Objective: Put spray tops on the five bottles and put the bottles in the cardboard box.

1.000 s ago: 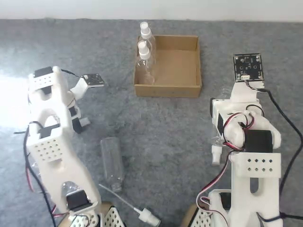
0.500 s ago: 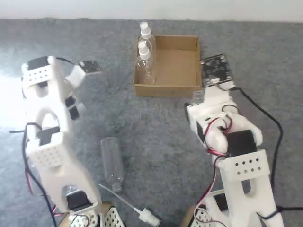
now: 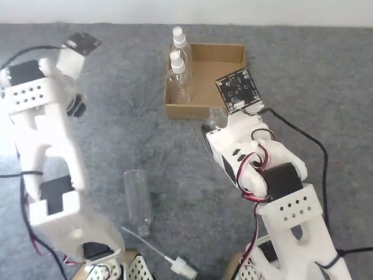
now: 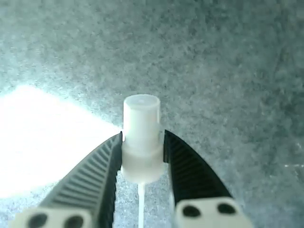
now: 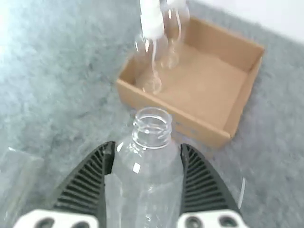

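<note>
My left gripper (image 4: 141, 137) is shut on a white spray top (image 4: 140, 114), its thin tube hanging down between the fingers, above grey carpet. My right gripper (image 5: 147, 148) is shut on an upright clear bottle (image 5: 152, 126) with an open neck. In the high view that bottle (image 3: 218, 116) stands just before the front wall of the cardboard box (image 3: 224, 111). Two capped bottles (image 3: 178, 70) stand in the box's left side and appear again as the capped bottles (image 5: 159, 42) from the right wrist. The left arm (image 3: 41, 116) rises at the table's left.
An uncapped clear bottle (image 3: 139, 201) lies on the carpet between the arms. A loose spray top (image 3: 180, 267) with a long tube lies near the front edge. The lying bottle (image 5: 19, 173) also edges into the right wrist view. Most of the box floor (image 5: 204, 88) is bare.
The right arm has swung left with its bottle, from the right side to the box's front wall. The left arm has lifted and moved back toward the far left.
</note>
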`<state>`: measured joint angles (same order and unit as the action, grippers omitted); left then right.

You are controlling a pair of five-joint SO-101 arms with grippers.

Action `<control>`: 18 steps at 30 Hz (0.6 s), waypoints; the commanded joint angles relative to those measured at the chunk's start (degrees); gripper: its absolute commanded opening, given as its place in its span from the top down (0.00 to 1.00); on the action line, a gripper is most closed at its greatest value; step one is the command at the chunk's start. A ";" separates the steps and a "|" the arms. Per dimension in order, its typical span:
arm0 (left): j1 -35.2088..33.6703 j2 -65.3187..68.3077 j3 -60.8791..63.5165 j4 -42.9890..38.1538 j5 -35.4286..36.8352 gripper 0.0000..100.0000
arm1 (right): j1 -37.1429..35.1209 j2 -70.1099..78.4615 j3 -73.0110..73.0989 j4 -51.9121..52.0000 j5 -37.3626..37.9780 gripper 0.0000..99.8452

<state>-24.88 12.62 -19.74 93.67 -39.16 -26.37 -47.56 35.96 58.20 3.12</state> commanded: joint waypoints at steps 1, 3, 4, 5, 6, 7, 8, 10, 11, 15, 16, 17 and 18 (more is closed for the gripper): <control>0.00 -6.86 -2.42 -2.64 5.45 0.99 | -0.75 -2.33 -1.32 -6.64 -0.18 0.99; 0.00 -9.32 -2.42 -3.96 8.53 0.99 | -1.98 -2.33 -1.05 -9.54 -0.18 0.99; -0.35 -10.73 -2.42 -4.57 10.29 0.99 | -2.95 -2.33 -0.97 -10.68 -0.18 0.99; -0.44 -12.04 -2.42 -5.19 12.40 0.99 | -4.00 -2.33 -0.97 -11.65 -0.18 0.99; -0.44 -13.36 -2.33 -5.89 14.42 0.99 | -5.05 -2.33 -0.97 -12.44 -0.18 0.99; -0.44 -14.68 -2.24 -6.51 16.44 0.99 | -6.11 -2.33 -0.97 -13.23 -0.18 0.99; -0.53 -15.91 -2.24 -7.03 18.46 0.99 | -7.25 -2.24 -0.88 -13.93 -0.18 0.99; -0.53 -18.11 -2.24 -7.56 22.95 0.99 | -9.19 -1.80 -0.88 -14.64 -0.18 0.99; -0.53 -19.16 -2.24 -7.56 25.05 0.99 | -9.98 -1.71 -0.79 -14.64 -0.09 0.99; -0.18 -23.21 -2.15 -8.26 33.14 0.99 | -13.58 -2.33 3.60 -16.13 6.68 0.99; -0.18 -24.26 -2.07 -8.88 34.99 0.99 | -14.20 -2.33 4.84 -17.10 9.32 0.99; -0.26 -25.32 -2.07 -9.58 37.01 0.99 | -14.64 -2.33 6.15 -18.42 11.34 0.99; -0.35 -26.37 -2.07 -10.11 38.86 0.99 | -14.73 -2.33 7.30 -19.74 12.84 0.99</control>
<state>-25.23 -8.48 -19.74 86.02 -5.85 -38.95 -47.65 41.14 43.25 8.57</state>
